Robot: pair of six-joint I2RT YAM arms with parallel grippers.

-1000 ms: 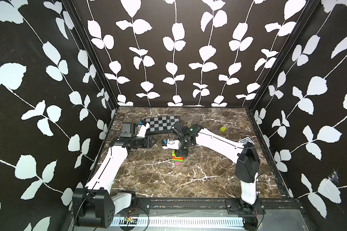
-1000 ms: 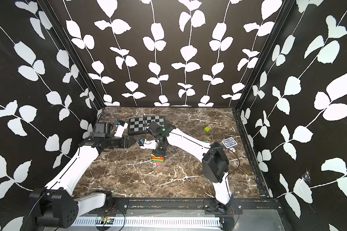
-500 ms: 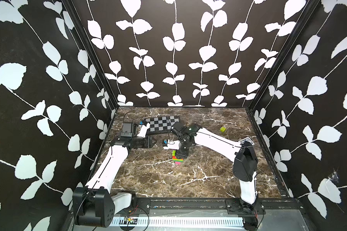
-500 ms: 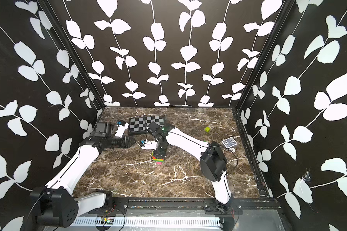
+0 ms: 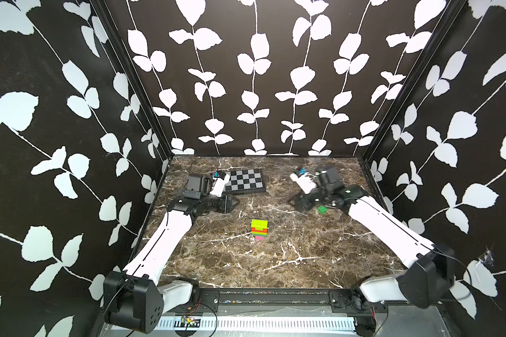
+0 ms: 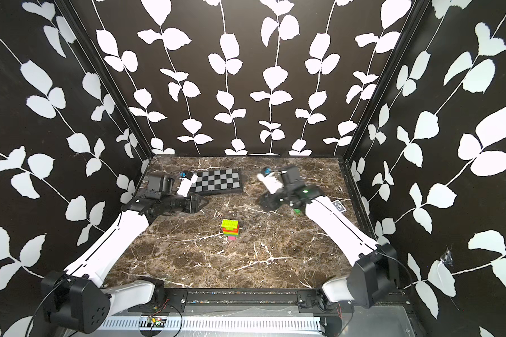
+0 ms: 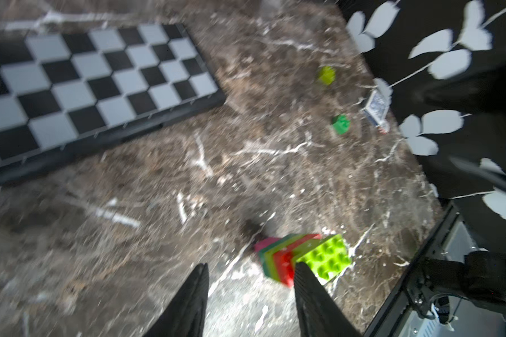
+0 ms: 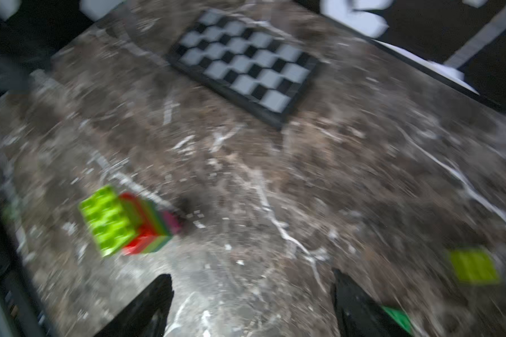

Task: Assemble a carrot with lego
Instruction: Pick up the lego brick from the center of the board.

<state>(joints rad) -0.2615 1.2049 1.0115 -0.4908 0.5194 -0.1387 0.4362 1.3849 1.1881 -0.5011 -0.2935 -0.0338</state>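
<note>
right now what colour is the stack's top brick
Lime green; top brick clearest in the left wrist view.

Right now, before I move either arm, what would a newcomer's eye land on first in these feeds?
The bright carrot catches the eye first: it sits alone in the middle of the marble table, with a lime block at one end and a pink tip at the other. Next comes the chequered board at the back left. Last is a loose dark green brick close beside the right gripper, whose jaws stand open.
</note>
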